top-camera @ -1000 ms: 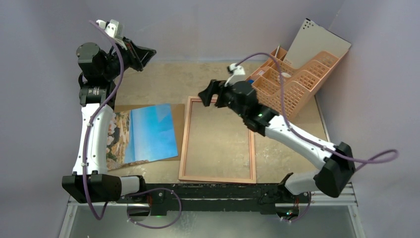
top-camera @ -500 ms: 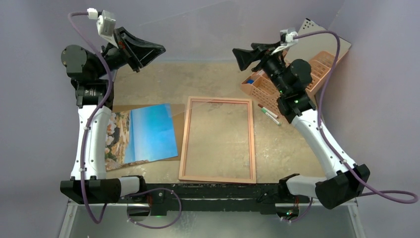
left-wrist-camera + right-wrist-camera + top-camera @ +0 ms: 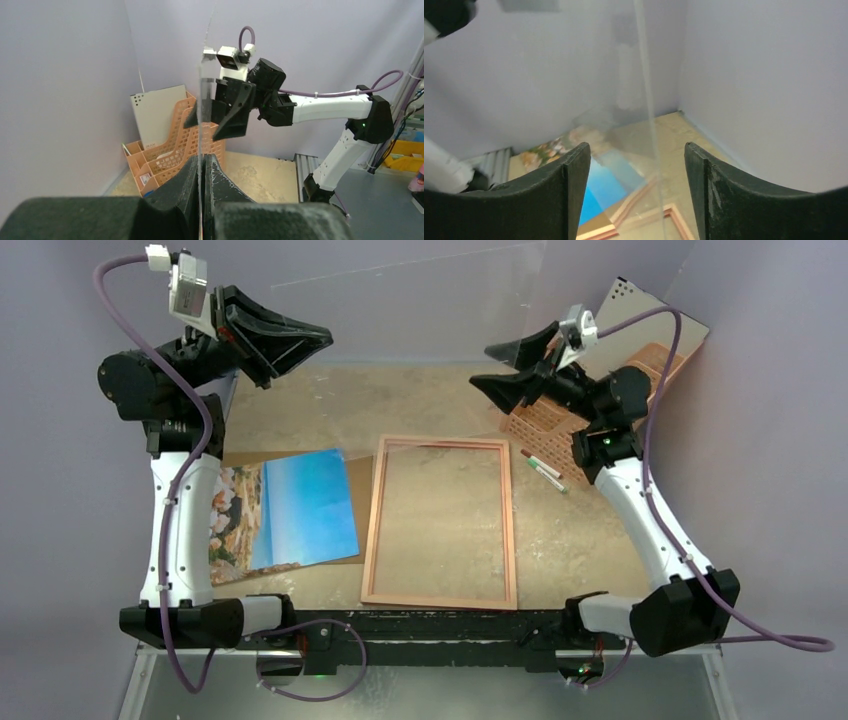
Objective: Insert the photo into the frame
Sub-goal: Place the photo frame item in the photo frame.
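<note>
The photo [image 3: 290, 508] lies face up at the left on a brown backing board [image 3: 352, 478]. The frame [image 3: 372, 530] lies flat in the middle, pale wood side up. My left gripper [image 3: 305, 340] is raised high at the back left, shut on the edge of a clear pane [image 3: 420, 290] that stands upright in the air. The left wrist view shows its fingers [image 3: 220, 175] pinching the pane [image 3: 201, 100]. My right gripper [image 3: 497, 365] is open at the back right. The pane's edge [image 3: 647, 100] runs between its fingers [image 3: 574, 170], touching neither. Photo [image 3: 599, 190] and frame [image 3: 639, 222] show below.
A peach desk organiser [image 3: 545, 418] stands at the back right, partly behind my right arm, with a pale board [image 3: 640, 320] leaning in it. Two pens [image 3: 543, 468] lie right of the frame. Purple walls close in the table at the back and sides.
My right gripper swung from over the frame's top edge up to the back right and now faces the pane. My left gripper rose with the pane. The organiser stayed put; pens now show.
</note>
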### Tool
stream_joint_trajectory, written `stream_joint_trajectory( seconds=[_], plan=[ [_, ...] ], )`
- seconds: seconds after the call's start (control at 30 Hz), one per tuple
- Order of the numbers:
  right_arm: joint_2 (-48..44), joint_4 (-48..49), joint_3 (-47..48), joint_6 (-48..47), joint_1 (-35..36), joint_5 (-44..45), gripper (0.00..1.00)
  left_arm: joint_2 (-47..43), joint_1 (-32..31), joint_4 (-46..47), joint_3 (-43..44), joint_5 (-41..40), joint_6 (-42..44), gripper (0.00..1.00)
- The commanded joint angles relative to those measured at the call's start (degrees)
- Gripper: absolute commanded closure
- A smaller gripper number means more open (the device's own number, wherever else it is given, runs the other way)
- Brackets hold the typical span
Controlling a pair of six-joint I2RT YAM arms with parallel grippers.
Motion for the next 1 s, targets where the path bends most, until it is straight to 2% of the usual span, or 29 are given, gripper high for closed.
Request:
stream_joint_trajectory(
  seconds=[0.0,0.1,0.13,0.27,0.4,0.57,0.67,0.7,0.73,0.77,0.8,0.93,0.97],
  plan=[
    [-4.2,4.5,-2.8,1.0,0.1,-11.7,0.35,0.4,-0.2,-3.6,2.7,-4.7,2.7,1.0],
    [-4.6,1.6,-2.2,3.6,0.1,-11.3,0.54,0.4,-0.2,-4.6,2.6,-6.2,3.5,1.0],
    [-4.8,1.6,-2.5,4.6,0.1,-10.9,0.57,0.4,-0.2,-6.0,2.7,-6.7,4.5,1.0],
    [-7.4,2.8,-5.7,5.9,0.1,-9.3,0.61,0.4,-0.2,-12.7,3.6,-8.5,9.7,1.0],
    [-7.9,4.9,-6.8,8.3,0.1,-11.0,0.68,0.7,-0.2,-12.4,2.9,-8.0,9.9,1.0],
    [-7.5,7.5,-7.6,11.9,0.1,-12.4,0.66,0.8,-0.2,-11.7,2.2,-7.2,9.8,1.0],
    [-7.6,9.4,-8.1,13.4,0.1,-12.5,0.69,0.8,-0.2,-12.0,2.2,-7.2,10.3,1.0],
    [-7.7,9.5,-8.3,13.8,0.1,-12.5,0.73,0.8,-0.2,-12.1,2.2,-7.2,10.6,1.0],
    [-7.7,9.7,-8.4,14.1,0.1,-12.4,0.81,0.9,-0.2,-12.6,2.2,-7.2,11.0,1.0],
    [-7.8,9.4,-8.6,14.5,0.1,-12.0,0.93,0.9,-0.2,-13.1,2.2,-7.5,11.6,1.0],
    [-8.0,9.1,-8.8,14.7,0.1,-11.5,1.0,0.9,-0.2,-14.0,2.4,-7.8,12.4,1.0],
    [-9.3,4.4,-10.0,13.3,0.1,-9.2,1.0,1.0,-0.1,-20.6,2.6,-10.1,17.4,1.0],
    [-9.8,4.4,-10.7,13.6,0.1,-8.7,1.0,1.0,-0.1,-22.0,2.4,-10.7,18.5,0.97]
  ],
)
